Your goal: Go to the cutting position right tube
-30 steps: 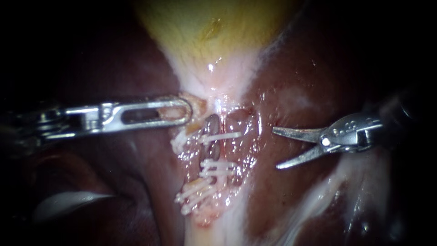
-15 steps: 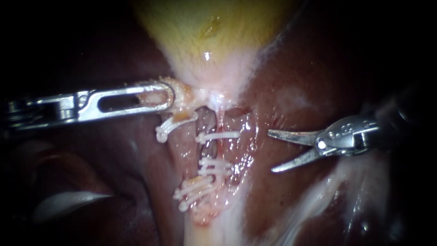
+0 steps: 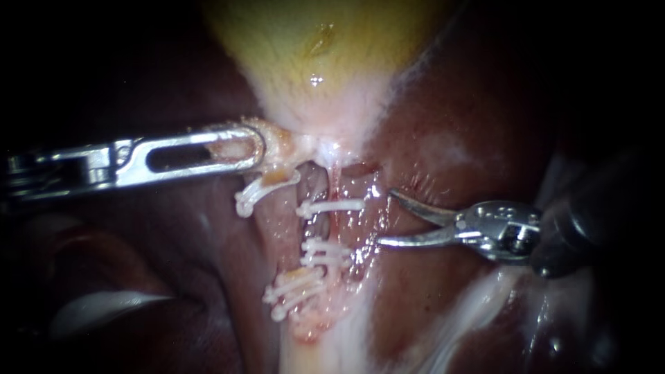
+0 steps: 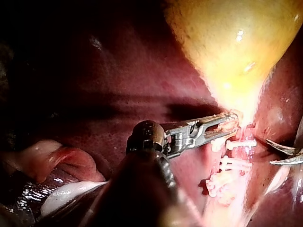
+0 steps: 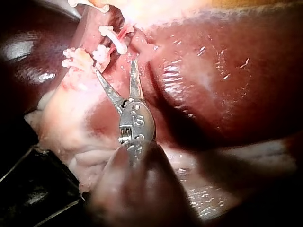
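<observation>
**Open blades just short of the clipped right tube**

Endoscope view: the right instrument [image 3: 386, 217] holds its jaws, two curved blades, fairly wide. The right tube [image 3: 346, 225] lies just ahead of their tips and not yet between them. If the blades advance askew, a tip could snag a clip [image 3: 331, 206] or prick the liver [image 3: 450, 125] beside them. Left wrist view: the left instrument [image 4: 232, 120] has its jaws closed on the neck of the gallbladder [image 4: 227, 42], holding it taut. A slip there would probably slacken the tube away from the blades. Right wrist view: one blade tip lies just beside a cluster of clips [image 5: 103, 52], so closing here risks biting a clip rather than tube.
</observation>
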Action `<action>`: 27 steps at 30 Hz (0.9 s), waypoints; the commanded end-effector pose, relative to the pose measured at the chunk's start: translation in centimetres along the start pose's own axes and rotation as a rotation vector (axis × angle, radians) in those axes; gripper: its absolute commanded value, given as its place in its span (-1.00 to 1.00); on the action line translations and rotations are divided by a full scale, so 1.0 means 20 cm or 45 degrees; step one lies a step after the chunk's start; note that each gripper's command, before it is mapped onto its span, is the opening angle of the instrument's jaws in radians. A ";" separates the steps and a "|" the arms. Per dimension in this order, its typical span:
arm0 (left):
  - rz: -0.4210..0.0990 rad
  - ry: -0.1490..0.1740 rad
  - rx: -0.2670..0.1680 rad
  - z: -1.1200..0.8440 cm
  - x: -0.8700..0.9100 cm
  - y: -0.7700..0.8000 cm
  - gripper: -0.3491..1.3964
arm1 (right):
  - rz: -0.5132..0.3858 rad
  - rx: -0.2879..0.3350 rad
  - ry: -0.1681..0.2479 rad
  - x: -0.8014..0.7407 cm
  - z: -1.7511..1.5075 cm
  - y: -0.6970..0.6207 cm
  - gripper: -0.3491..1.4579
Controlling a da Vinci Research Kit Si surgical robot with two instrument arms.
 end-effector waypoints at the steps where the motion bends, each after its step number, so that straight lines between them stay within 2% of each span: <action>1: 0.001 0.001 0.003 -0.001 -0.001 0.000 -1.00 | 0.020 0.008 -0.004 0.000 0.001 0.000 0.99; 6: 0.000 -0.001 0.006 -0.001 -0.001 -0.001 -1.00 | 0.106 0.037 -0.013 0.000 0.009 0.004 0.99; 11: 0.000 -0.001 0.005 -0.001 -0.001 -0.001 -1.00 | 0.121 0.057 -0.021 0.003 0.017 0.007 0.99; 27: 0.001 -0.002 0.005 -0.001 0.000 -0.001 -1.00 | 0.166 0.233 0.053 0.011 0.042 0.011 0.99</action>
